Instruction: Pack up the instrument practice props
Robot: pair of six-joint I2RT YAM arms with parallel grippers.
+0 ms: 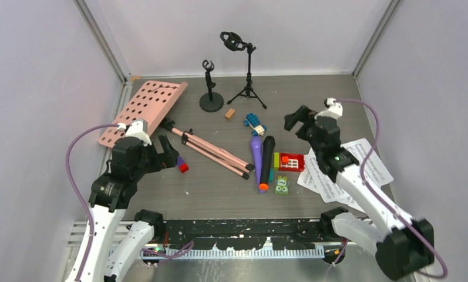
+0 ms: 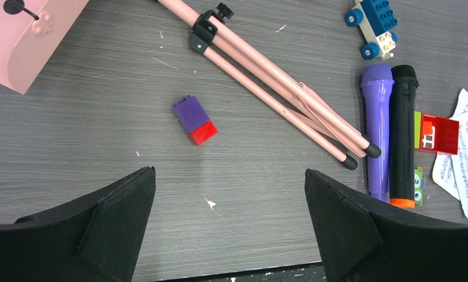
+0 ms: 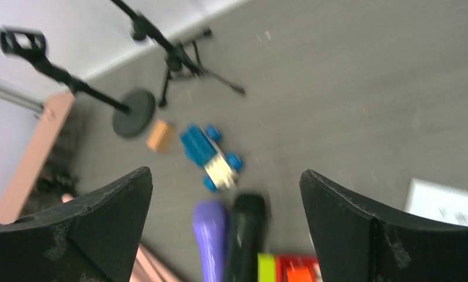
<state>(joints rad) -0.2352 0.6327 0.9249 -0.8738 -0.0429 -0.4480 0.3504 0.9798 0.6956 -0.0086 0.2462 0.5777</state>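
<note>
Progress is judged nil: every prop is found loose on the table (image 1: 325, 88), and no box or bag is seen in any view.

Left gripper (image 1: 171, 154) is held over the near-left area, jaws spread wide and empty, just beside the folded tripod legs (image 1: 214, 153). Right gripper (image 1: 296, 120) is raised at the right side, jaws likewise wide, with nothing between them.

Pink perforated sheet-music holder (image 1: 144, 110) is laid at far left, its legs stretched toward the centre. White note sheets (image 1: 363, 167) are fanned at near right, partly hidden by the right arm.

At the back, the tripod mic support (image 1: 248, 73) and the round-based mic support (image 1: 210, 91) are standing upright, neither holding a microphone.

Purple-headed microphone (image 1: 256, 154) and black orange-tipped microphone (image 1: 267, 164) are lying side by side, touching, at centre.

All of these are left to be packed. The blue toy car (image 1: 255, 123) and small bricks (image 1: 291, 161) are judged not to belong.
</note>
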